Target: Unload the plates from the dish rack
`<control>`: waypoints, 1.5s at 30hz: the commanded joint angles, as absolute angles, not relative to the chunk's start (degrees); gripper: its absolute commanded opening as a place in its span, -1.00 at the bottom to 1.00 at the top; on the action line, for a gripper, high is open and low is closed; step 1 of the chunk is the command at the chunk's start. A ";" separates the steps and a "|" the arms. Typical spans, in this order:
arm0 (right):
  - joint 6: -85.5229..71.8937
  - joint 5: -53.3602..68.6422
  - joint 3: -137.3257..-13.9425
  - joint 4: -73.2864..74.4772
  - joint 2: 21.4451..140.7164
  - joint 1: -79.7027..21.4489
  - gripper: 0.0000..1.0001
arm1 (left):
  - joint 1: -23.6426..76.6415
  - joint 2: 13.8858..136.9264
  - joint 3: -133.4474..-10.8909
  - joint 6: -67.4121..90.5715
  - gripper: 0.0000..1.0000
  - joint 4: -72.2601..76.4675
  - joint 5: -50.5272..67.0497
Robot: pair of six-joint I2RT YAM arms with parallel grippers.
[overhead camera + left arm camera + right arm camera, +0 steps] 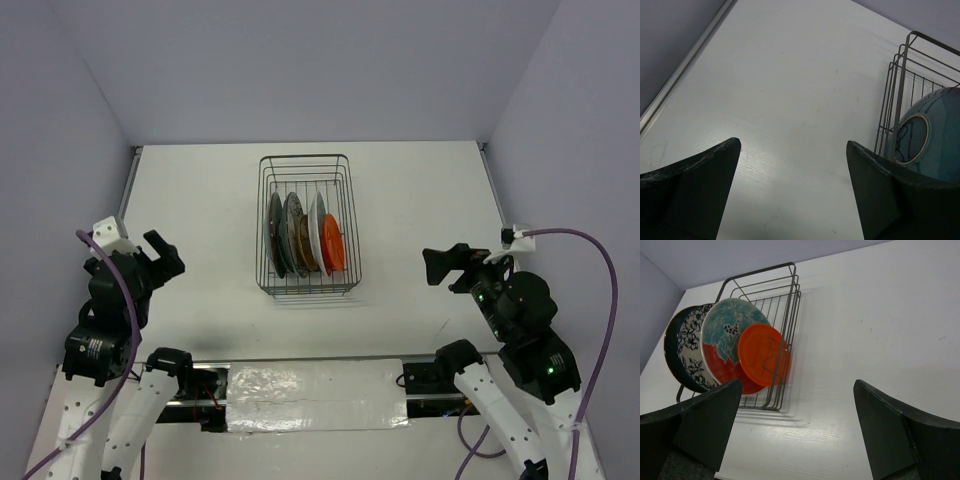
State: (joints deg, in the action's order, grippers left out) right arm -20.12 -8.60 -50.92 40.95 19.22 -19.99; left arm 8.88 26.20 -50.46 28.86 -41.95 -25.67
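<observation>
Vertically slotted plates (305, 243), dark wire rack (305, 157).

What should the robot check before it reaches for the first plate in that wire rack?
1. Jaws of the left arm wide open, nothing between them: ok.
2. Jaws of the right arm wide open, nothing between them: ok.
3. All round plates standing on edge inside the rectangular dark wire dish rack: ok.
4. The small orange round plate at the rack's right end, facing the right arm, unblocked: ok.
5. Both arms apart from the rack: ok.
6. Plates loose between the divider prongs, not wedged: cannot tell.
</observation>
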 commanded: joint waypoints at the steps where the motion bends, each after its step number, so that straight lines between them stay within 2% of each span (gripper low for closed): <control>1: -20.04 -8.53 -53.61 40.70 18.64 -19.60 1.00 | 9.14 25.49 -50.45 29.53 0.99 -40.08 -26.63; 9: -21.35 5.70 -52.12 30.24 17.74 -19.69 1.00 | 10.11 26.10 -50.27 29.00 0.99 -39.64 -25.49; 12: -23.29 12.46 -53.87 27.96 23.01 -19.69 1.00 | 10.19 26.63 -50.27 29.00 0.99 -39.55 -25.40; 14: -25.13 20.60 -54.84 23.50 30.47 -19.69 1.00 | 10.20 27.42 -50.19 28.92 0.99 -39.38 -25.31; 16: -26.62 22.85 -55.63 21.10 39.34 -21.17 1.00 | 10.20 28.12 -50.27 28.92 0.99 -39.55 -25.23; 18: -24.89 18.39 -59.74 21.88 45.85 -24.50 1.00 | 10.20 29.09 -50.36 28.92 0.99 -39.64 -25.05; 19: -24.00 10.80 -61.51 23.89 51.97 -29.92 1.00 | 10.28 29.53 -50.27 28.92 0.99 -39.64 -24.79; 23: -22.41 -10.65 -70.21 27.42 64.84 -40.66 1.00 | 10.37 29.97 -50.36 28.83 0.99 -39.64 -24.87; 27: -22.68 -17.74 -75.49 26.81 72.15 -46.31 1.00 | 10.72 29.62 -50.19 28.74 0.99 -39.29 -24.61; 28: -22.76 -19.06 -76.19 26.63 74.07 -47.10 0.96 | 10.72 29.62 -50.19 28.65 0.99 -39.29 -24.44; 29: -22.68 -21.33 -77.77 26.89 75.14 -48.59 0.81 | 10.90 29.71 -50.10 28.65 0.99 -39.29 -24.43; 31: -22.50 -23.28 -79.53 28.38 77.51 -49.74 0.68 | 10.99 29.71 -50.10 28.56 0.99 -39.20 -24.17; 34: -22.15 -26.01 -82.17 30.05 81.99 -51.06 0.38 | 11.16 29.97 -50.01 28.48 0.99 -39.11 -24.08; 35: -22.15 -26.62 -82.96 30.32 83.74 -51.24 0.13 | 11.16 29.97 -50.10 28.48 0.99 -39.20 -24.17; 37: -22.41 -27.68 -83.23 30.41 84.98 -51.77 -0.08 | 11.25 29.80 -50.10 28.56 0.99 -39.20 -24.17; 45: -23.03 -28.48 -83.67 30.67 88.85 -51.77 -0.11 | 11.43 29.62 -50.10 28.65 0.99 -39.29 -24.35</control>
